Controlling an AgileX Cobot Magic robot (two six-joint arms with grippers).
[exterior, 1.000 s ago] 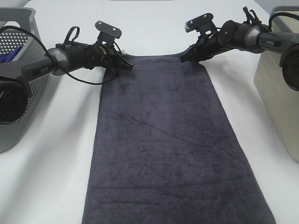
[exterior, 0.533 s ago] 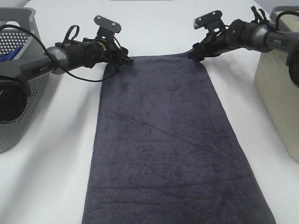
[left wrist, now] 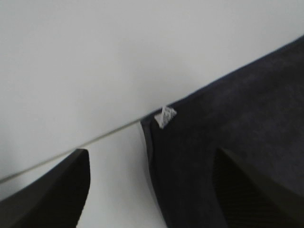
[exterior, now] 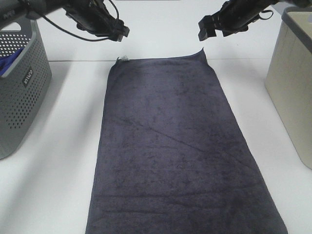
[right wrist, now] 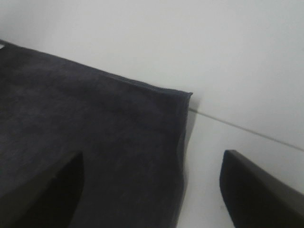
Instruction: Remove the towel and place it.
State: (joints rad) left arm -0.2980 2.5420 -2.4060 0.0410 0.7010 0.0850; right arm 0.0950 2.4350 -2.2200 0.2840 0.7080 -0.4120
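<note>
Placement looks done, by my judgement: one charcoal towel lies flat and spread on the white table, between one grey perforated basket and one beige bin. Above its far corners hang the left gripper and right gripper, both spread wide, holding nothing.

Table: white, smooth.
Towel: dark grey, spread flat and long down the middle, white tag at far left corner.
Grey basket: perforated, standing at left edge.
Beige bin: standing at right edge.
</note>
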